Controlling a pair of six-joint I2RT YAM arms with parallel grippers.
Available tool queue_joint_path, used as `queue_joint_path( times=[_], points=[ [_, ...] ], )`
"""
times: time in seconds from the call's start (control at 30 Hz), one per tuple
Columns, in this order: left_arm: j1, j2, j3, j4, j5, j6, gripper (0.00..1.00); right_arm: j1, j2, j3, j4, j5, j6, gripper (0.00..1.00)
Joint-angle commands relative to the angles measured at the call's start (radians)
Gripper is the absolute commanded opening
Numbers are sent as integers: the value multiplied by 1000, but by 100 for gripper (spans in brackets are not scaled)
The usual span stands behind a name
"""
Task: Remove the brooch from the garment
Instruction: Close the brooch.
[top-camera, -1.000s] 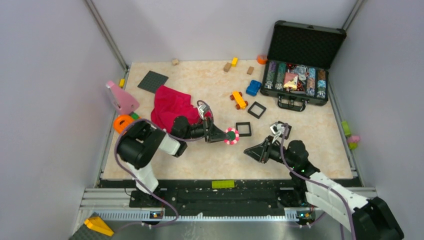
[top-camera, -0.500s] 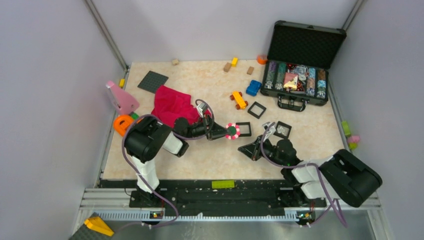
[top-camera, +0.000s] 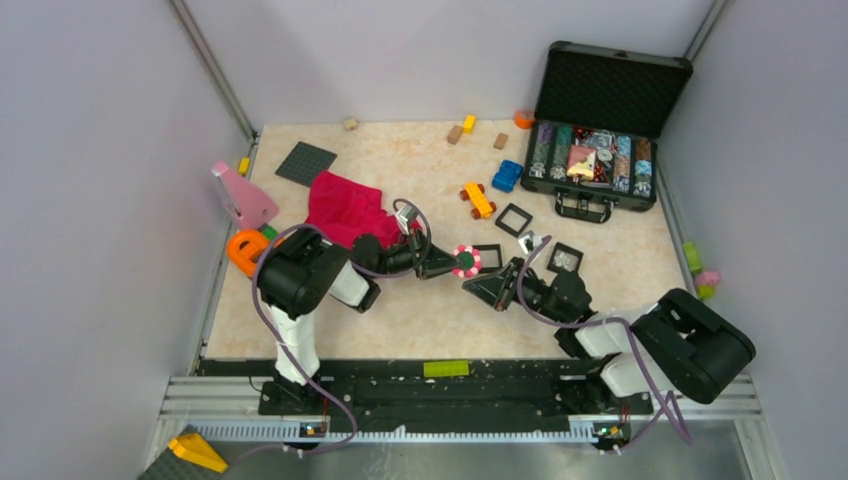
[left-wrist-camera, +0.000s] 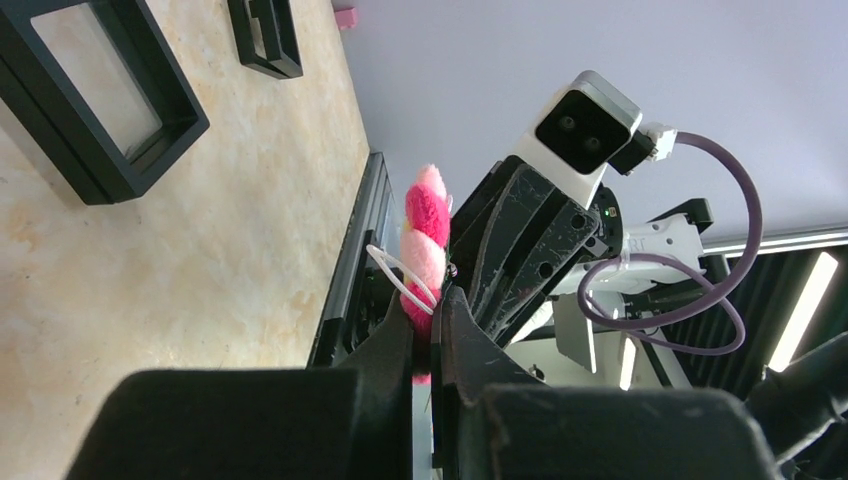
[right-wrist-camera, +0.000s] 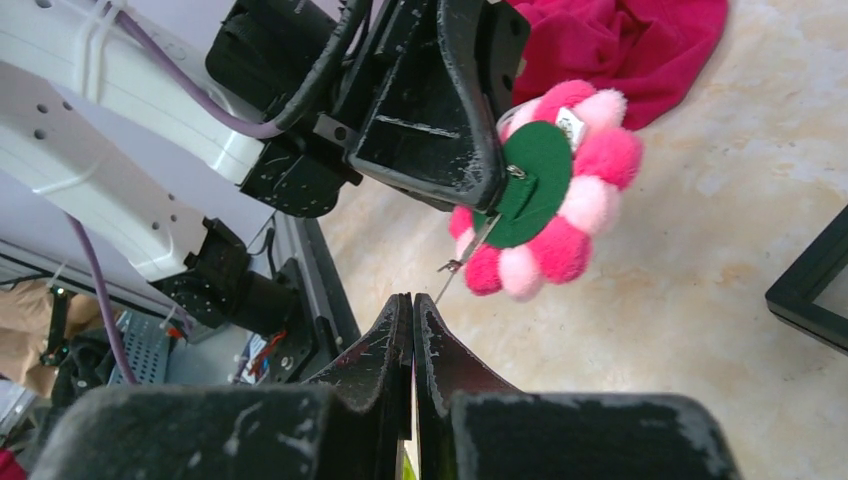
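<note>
The brooch (top-camera: 464, 261), a round flower of pink and pale pompoms with a green felt back (right-wrist-camera: 536, 185), hangs above the table, off the garment. My left gripper (top-camera: 450, 265) is shut on its left edge (left-wrist-camera: 425, 240), at the left gripper's tips (left-wrist-camera: 428, 300). The brooch's metal pin (right-wrist-camera: 462, 262) stands open and points down. My right gripper (right-wrist-camera: 412, 300) is shut just below the pin's end, with nothing seen between its fingers; from above the right gripper (top-camera: 470, 287) sits right of the brooch. The crumpled magenta garment (top-camera: 345, 210) lies on the table behind the left arm.
Black square frames (top-camera: 487, 257) (top-camera: 513, 219) (top-camera: 565, 258) lie just beyond the grippers. An open black case (top-camera: 600, 150) of chips stands at the back right. An orange toy car (top-camera: 478, 199), a blue car (top-camera: 507, 175), a dark plate (top-camera: 305, 162) and an orange ring (top-camera: 243, 245) lie around.
My right gripper has shut and moved left and away from me, up to the brooch. The left gripper, still holding the brooch, has shifted slightly farther back.
</note>
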Motion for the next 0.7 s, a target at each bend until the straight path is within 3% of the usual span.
queue_joint_path(
  times=[0.0,0.37,0.67],
  points=[
    [-1,21,34,109,-12,28,0,16,-19,44,42,-37,8,0],
    [0,22,50,109,-5,26,0,0,-255,-6,-318,129,-116,0],
    [-4,14,60,109,-9,18,0,16,-60,5,-154,113,-93,0]
  ],
)
